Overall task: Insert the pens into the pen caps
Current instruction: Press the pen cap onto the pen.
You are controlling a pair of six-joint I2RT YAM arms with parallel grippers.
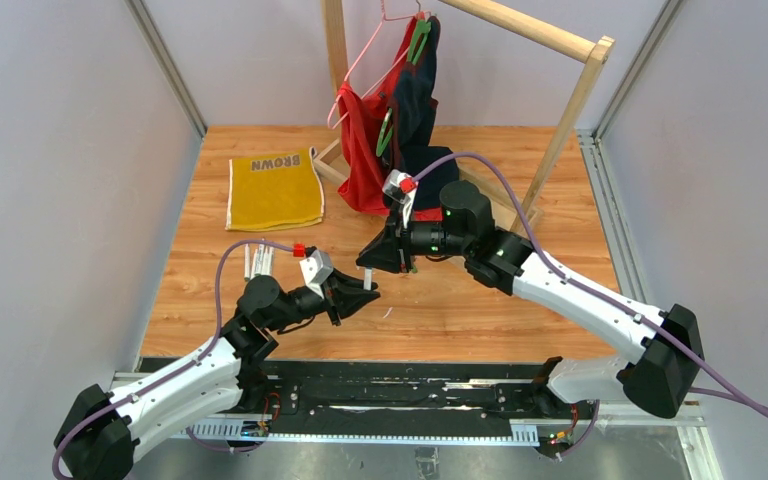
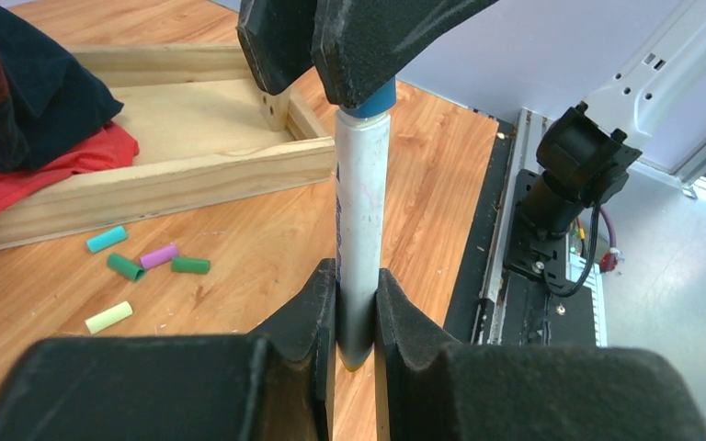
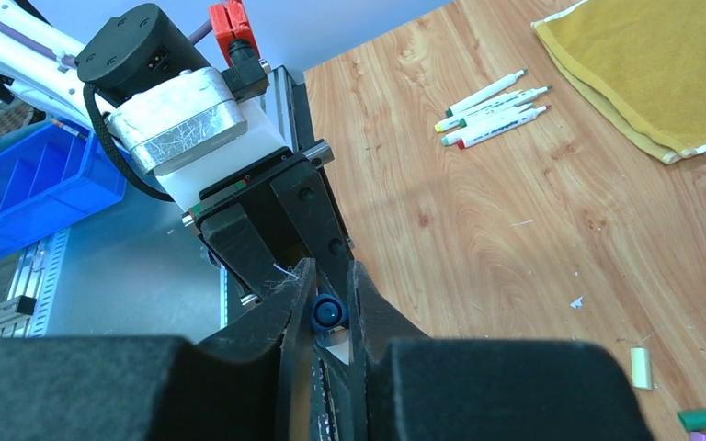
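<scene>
The left end effector [image 2: 357, 308] and the right end effector [image 3: 331, 308] have matt black pads [image 2: 423, 367] with a grainy, foam-like face, set against the smooth, faintly glossy white plastic of the pen [image 2: 361, 220] and the smooth blue plastic cap [image 2: 370, 96]. The desk [image 1: 460, 310] is wood-grain board with a light sheen, and the frame [image 2: 147, 179] on it is bare, pale, unvarnished wood. The loose caps [image 2: 126, 267] look like matt plastic, and the yellow cloth [image 3: 662, 73] is dull woven fabric.

Upright white pen [image 2: 361, 211] clamped in left gripper [image 2: 357, 296]; blue cap [image 2: 370, 99] on top, pinched by right gripper [image 2: 320, 78]; five loose caps [image 2: 159, 255] left of pen.
</scene>
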